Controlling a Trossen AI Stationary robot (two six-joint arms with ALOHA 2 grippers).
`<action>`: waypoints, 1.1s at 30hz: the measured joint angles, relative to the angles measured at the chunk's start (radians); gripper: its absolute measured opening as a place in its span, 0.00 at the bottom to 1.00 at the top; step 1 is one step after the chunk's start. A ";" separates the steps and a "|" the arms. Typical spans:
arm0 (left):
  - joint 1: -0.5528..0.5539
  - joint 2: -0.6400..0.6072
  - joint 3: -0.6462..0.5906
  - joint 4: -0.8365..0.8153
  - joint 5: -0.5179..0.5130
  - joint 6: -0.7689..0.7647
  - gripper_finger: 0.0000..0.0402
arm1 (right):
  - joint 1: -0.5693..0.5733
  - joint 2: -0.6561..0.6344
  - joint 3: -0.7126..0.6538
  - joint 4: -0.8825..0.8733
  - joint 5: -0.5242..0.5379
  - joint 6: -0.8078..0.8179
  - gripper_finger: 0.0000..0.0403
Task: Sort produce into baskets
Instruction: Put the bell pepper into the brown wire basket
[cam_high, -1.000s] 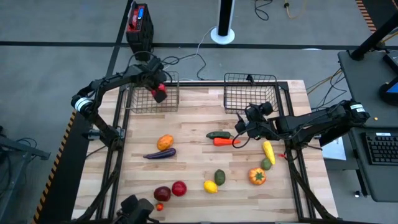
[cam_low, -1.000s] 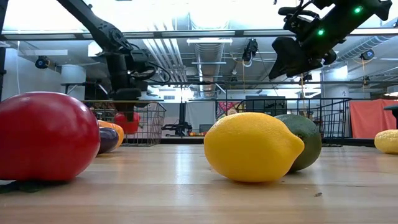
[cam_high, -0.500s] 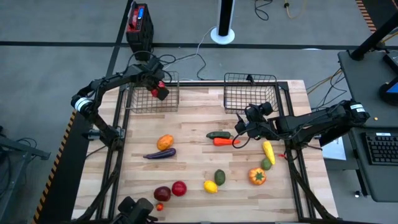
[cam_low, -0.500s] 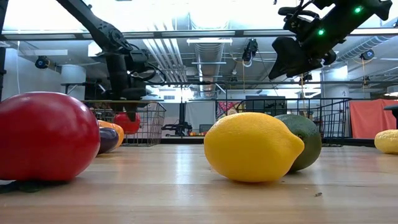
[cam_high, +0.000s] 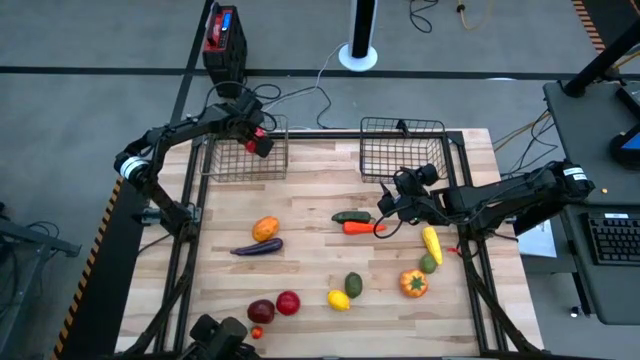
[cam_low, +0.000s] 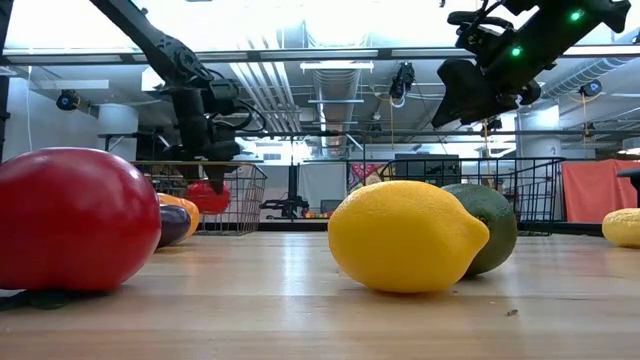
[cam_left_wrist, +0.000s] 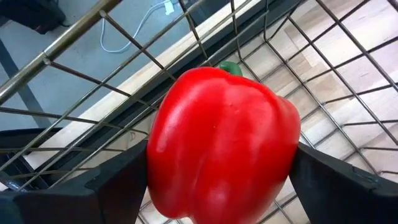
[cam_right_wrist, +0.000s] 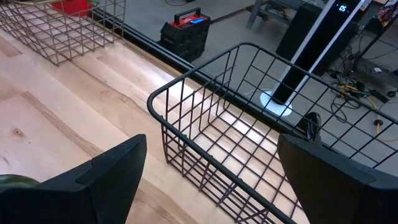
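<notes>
My left gripper (cam_high: 258, 142) is shut on a red bell pepper (cam_left_wrist: 224, 143) inside the rim of the left wire basket (cam_high: 232, 160), near its far right corner. In the low view the pepper (cam_low: 207, 195) hangs inside the basket wall. My right gripper (cam_high: 385, 207) is open and empty above the table, in front of the right basket (cam_high: 403, 150), close to a green piece (cam_high: 351, 216) and an orange carrot (cam_high: 358, 228). The right basket also shows in the right wrist view (cam_right_wrist: 236, 155). My left gripper pinches the red pepper between its two fingers, one on each side of its body (cam_left_wrist: 158, 155), with the green stem (cam_left_wrist: 231, 68) pointing away from the wrist. The fingers come from above, slanting down. The pepper is lifted clear above the basket's mesh floor.
Loose produce lies on the wooden table: an orange piece (cam_high: 265, 229), a purple eggplant (cam_high: 257, 247), a yellow piece (cam_high: 431, 243), an orange pepper (cam_high: 414, 284), a green piece (cam_high: 353, 285), a lemon (cam_high: 339, 299), a red apple (cam_high: 288, 302) and a dark red piece (cam_high: 261, 311).
My left gripper has carried the red pepper a little toward the table's far edge, farther into the left basket. It stays shut on the pepper.
</notes>
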 joint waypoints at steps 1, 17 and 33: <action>0.000 0.000 0.000 0.005 0.000 -0.002 0.82 | 0.000 0.000 0.000 0.000 0.000 0.000 0.88; 0.000 0.000 -0.005 0.022 0.000 -0.018 0.82 | 0.000 0.000 0.000 0.000 0.000 0.000 0.88; 0.009 0.000 -0.048 0.016 0.001 0.028 0.82 | 0.000 0.000 0.000 0.000 -0.016 0.002 0.88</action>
